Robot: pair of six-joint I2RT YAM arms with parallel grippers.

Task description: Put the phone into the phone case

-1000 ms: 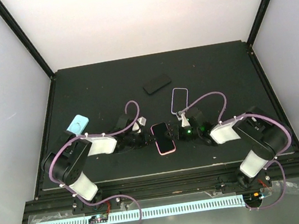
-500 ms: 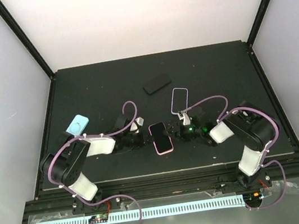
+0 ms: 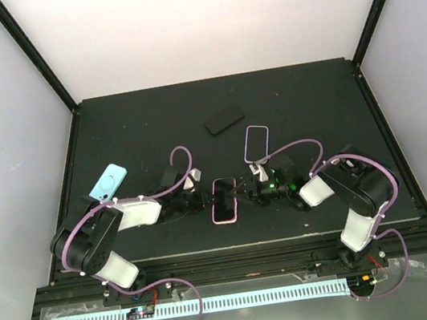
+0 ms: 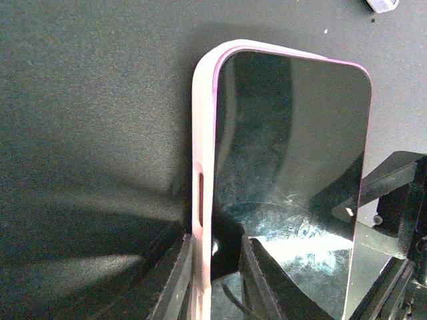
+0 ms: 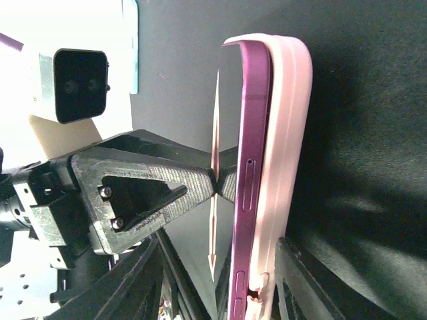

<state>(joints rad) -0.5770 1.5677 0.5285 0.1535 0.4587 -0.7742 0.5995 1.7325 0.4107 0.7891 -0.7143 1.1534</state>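
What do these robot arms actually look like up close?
The left arm and right arm have black joints and white shells; a purple cable loops along each. The left gripper has black triangular fingers with two screws, and a pale camera box above.

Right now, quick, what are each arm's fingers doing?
Left fingers: closed on the phone and case.
Right fingers: around both, grip cannot be told.

No legible text, label, brand or number on anything visible.
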